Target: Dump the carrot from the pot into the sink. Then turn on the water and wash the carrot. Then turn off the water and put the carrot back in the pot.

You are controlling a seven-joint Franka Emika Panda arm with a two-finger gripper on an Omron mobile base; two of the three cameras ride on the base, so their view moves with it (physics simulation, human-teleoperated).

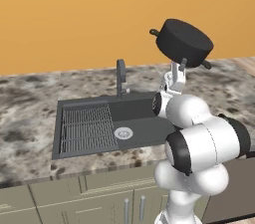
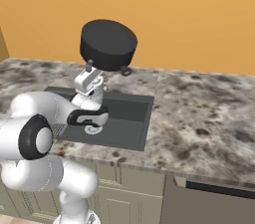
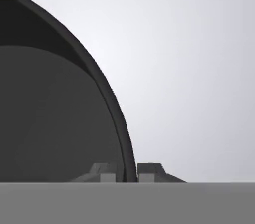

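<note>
The dark pot [image 1: 183, 43] hangs high above the counter, tipped so that its flat bottom faces up. My gripper [image 1: 183, 62] is shut on its lower rim, reaching up from below. From the right base view the pot [image 2: 108, 44] sits over the gripper [image 2: 90, 64], above the sink [image 2: 130, 118]. In the hand view the pot's rim [image 3: 117, 118] runs down between the fingertips of the gripper [image 3: 128, 172], with the dark inside to the left. The sink [image 1: 142, 111] lies below with its silver drain [image 1: 123, 132]. The carrot is hidden.
A wire rack [image 1: 87, 128] fills the sink's left half. A dark faucet [image 1: 120, 76] stands behind the basin. Speckled stone counter [image 2: 199, 113] stretches to the right, and the orange wall is close behind the pot. My arm's white links [image 1: 204, 141] stand in front of the sink's right side.
</note>
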